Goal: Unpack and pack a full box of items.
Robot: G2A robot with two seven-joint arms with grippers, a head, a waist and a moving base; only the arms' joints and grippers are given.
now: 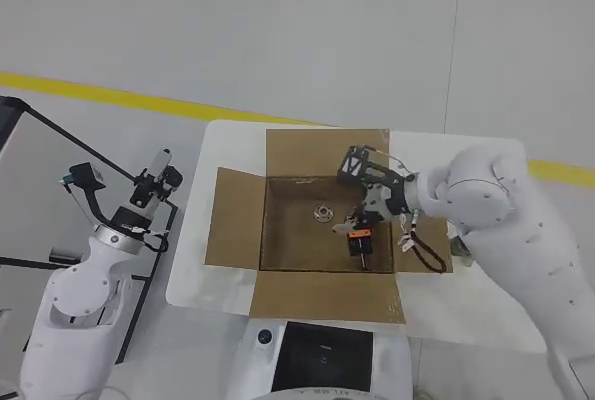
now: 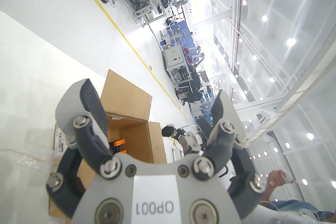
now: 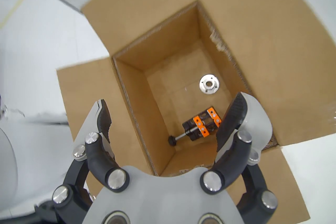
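Though apart, vise point(image 3: 203, 125) below right gripper point(image 3: 170, 101)

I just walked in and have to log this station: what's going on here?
The right gripper hangs open over an open cardboard box on the white table, holding nothing, roughly above a small orange-and-black vise on the box floor. A silver round flange lies near the vise, apart from it. The left gripper is off to the side of the table, open and empty, pointing upward.
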